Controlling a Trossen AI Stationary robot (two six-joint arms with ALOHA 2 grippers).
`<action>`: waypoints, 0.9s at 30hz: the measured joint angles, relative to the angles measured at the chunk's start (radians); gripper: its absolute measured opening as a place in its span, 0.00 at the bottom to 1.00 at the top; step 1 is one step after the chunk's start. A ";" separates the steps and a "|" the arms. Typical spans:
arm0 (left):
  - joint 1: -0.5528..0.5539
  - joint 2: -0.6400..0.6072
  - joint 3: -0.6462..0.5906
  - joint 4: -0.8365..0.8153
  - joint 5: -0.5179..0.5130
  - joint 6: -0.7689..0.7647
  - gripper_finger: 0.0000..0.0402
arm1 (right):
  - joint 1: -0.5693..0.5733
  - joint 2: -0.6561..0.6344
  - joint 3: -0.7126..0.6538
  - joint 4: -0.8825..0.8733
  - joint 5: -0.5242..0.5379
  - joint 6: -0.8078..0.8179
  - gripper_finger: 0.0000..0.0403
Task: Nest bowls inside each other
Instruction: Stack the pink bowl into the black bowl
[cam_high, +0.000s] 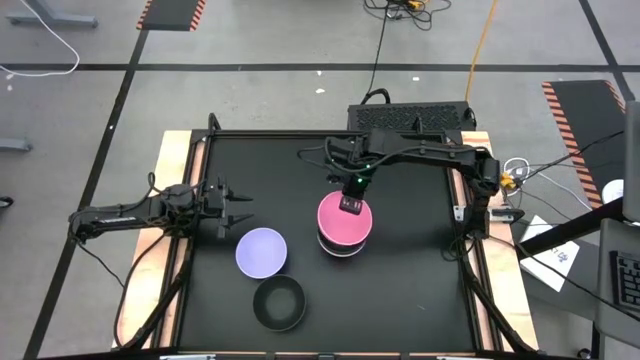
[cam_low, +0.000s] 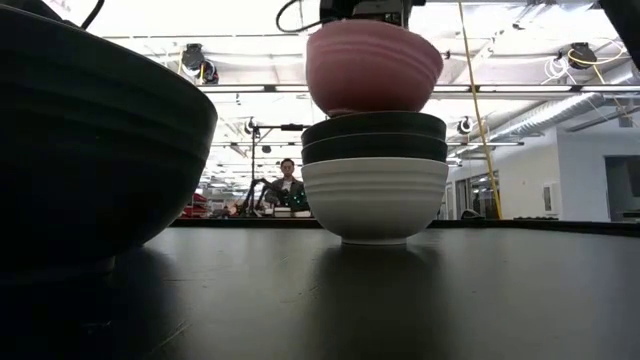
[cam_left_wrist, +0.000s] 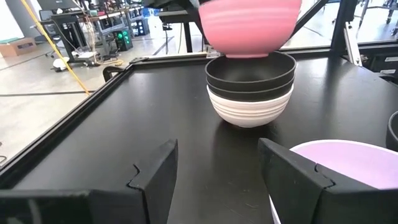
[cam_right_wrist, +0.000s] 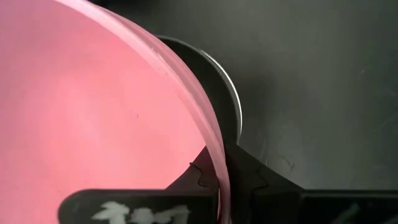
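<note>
On the black surface (cam_high: 420, 290), the round pink plastic bowl (cam_low: 372, 66) is held by its rim in the closed fingers of the right gripper (cam_high: 351, 205), over the stack of two black bowls (cam_low: 374, 138) in a white bowl (cam_low: 374, 198). Lowering and release are judged next; the left gripper (cam_high: 238, 209) waits open beside the lavender bowl (cam_high: 261, 251).

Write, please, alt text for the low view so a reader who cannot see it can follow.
A pink bowl, held from above by the right gripper, hangs just over a stack of two black bowls nested in a white bowl on the black table. Another black bowl looms close at left.

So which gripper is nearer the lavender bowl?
Left. The open left gripper hovers just beside the lavender bowl, not touching it. The right gripper is farther off, shut on the pink bowl above the stack.
</note>
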 joint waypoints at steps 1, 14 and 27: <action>0.000 0.000 0.000 0.000 0.000 0.000 0.56 | 0.000 0.012 0.002 -0.013 -0.001 -0.001 0.00; 0.000 0.000 0.000 0.000 0.000 0.002 0.56 | 0.000 0.051 0.003 -0.058 0.005 -0.002 0.00; 0.000 0.000 0.000 0.000 0.001 0.004 0.56 | 0.000 0.074 0.003 -0.052 -0.020 -0.012 0.00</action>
